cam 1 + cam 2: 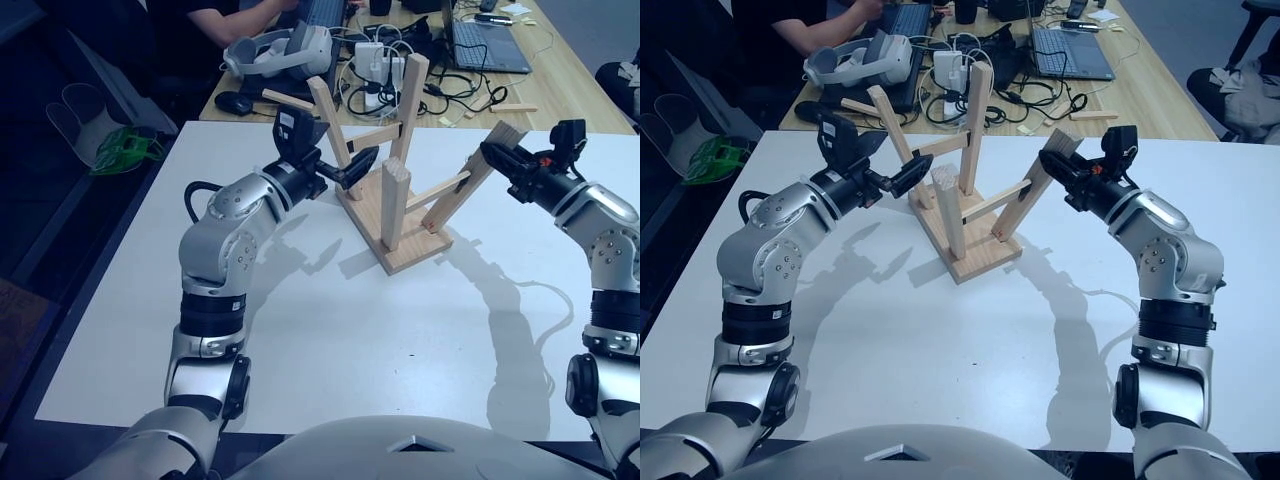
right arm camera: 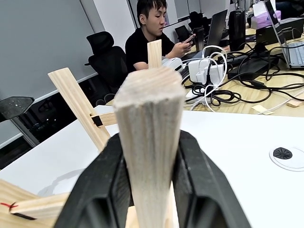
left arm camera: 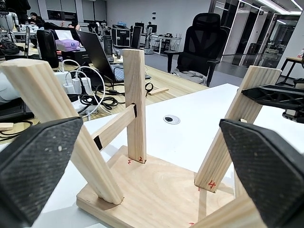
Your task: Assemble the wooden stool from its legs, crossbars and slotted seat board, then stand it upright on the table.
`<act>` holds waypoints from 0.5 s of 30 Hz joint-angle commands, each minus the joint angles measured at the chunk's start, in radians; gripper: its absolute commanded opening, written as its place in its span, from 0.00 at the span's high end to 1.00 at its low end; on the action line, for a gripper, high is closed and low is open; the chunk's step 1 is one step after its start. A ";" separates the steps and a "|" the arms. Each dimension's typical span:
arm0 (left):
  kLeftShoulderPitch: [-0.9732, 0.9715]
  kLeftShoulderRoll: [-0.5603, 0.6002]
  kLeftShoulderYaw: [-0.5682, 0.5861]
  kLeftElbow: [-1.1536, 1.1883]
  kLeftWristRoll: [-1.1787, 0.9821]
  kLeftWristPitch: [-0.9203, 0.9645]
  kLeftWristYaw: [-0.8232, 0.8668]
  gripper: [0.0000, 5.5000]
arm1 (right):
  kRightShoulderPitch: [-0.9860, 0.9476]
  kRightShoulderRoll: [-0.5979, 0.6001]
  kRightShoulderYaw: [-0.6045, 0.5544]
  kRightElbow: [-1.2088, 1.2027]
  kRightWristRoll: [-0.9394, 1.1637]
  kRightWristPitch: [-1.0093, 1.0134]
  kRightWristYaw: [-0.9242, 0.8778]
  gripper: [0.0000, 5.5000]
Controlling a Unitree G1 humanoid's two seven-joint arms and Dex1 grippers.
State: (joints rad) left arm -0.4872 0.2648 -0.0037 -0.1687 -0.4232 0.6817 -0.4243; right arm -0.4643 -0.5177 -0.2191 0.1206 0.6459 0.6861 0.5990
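You had the white table [image 1: 300, 340] in front of you, and the stool [image 1: 400, 190] sat on it upside down, toward the far side and about midway between your two arms. Behind the table ran a wooden desk [image 1: 560, 80] with laptops, cables and a white headset [image 1: 280, 50] on it.

The seat board [image 1: 412, 256] lay flat on the tabletop, and four legs rose from it. The far left leg [image 1: 328, 118] leaned outward toward your left. The far right leg [image 1: 410, 95] stood the tallest in the head views and close to upright. The near leg [image 1: 395, 205] was also roughly upright. The right leg [image 1: 462, 192] slanted out toward your right arm. One crossbar [image 1: 376, 137] joined the two far legs, and another crossbar [image 1: 436, 190] ran from the near leg to the right leg.

Your right gripper [image 1: 497, 155] was clamped on the top end of the right leg; in its wrist view the wood sat squeezed between the two black fingers [image 2: 107, 190].

Your left gripper [image 1: 358, 167] was just beside the far left leg, about halfway up it. Its pads [image 3: 38, 161] were spread wide and gripped nothing, and the leaning leg stood right next to one of them. I could not tell whether that pad touched the wood.
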 commanded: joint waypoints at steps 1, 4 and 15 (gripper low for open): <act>0.000 -0.008 -0.012 -0.004 0.007 -0.001 0.002 0.03 | 0.027 -0.033 0.022 0.069 -0.048 0.037 0.013 0.82; -0.001 -0.014 -0.013 0.001 0.011 -0.009 0.006 0.03 | 0.045 -0.024 0.047 0.044 -0.075 0.039 -0.012 0.82; 0.012 -0.029 -0.018 -0.012 0.012 -0.011 0.017 0.03 | 0.199 -0.010 0.037 -0.121 -0.115 -0.083 -0.058 0.82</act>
State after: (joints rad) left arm -0.4785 0.2353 -0.0204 -0.1745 -0.4222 0.6738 -0.4139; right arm -0.3104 -0.5262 -0.2152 -0.0431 0.6102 0.5801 0.5783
